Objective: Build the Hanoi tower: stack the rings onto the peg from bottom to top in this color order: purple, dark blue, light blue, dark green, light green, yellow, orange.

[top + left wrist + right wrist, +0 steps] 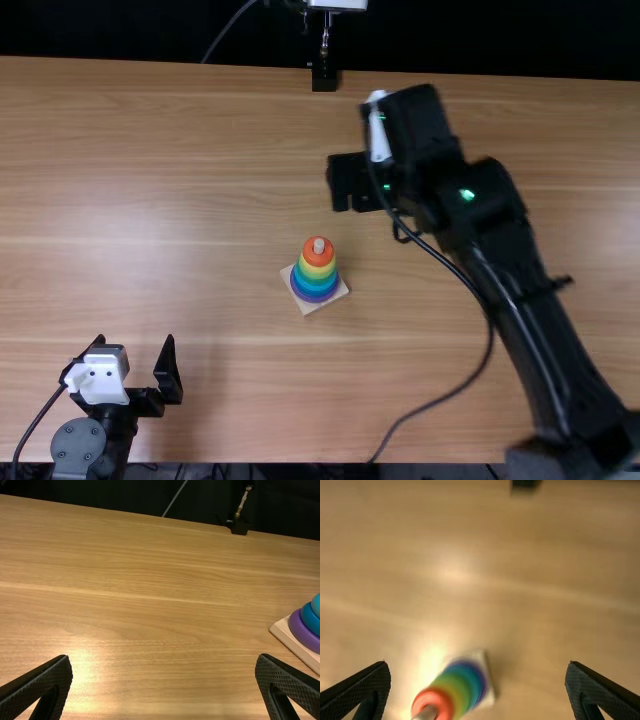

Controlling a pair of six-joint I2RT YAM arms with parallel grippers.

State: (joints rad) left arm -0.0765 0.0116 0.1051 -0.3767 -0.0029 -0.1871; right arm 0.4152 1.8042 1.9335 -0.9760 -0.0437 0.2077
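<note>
Just below the middle of the top view, the tapered stack of coloured rings [315, 279] stands on its square pale wooden base [307, 308], orange uppermost, purple lowest, and looks finished. The right gripper [478, 665], spread and empty, is best withdrawn high and wide toward the right edge, clear of the rounded peg tip [319, 245]. The left gripper [164, 657], lower left, gapes empty and should simply wait.

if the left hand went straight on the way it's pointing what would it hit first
The left hand would probably meet only the tabletop, with the ring stack off to its right; its downward tilt is hard to judge.
</note>
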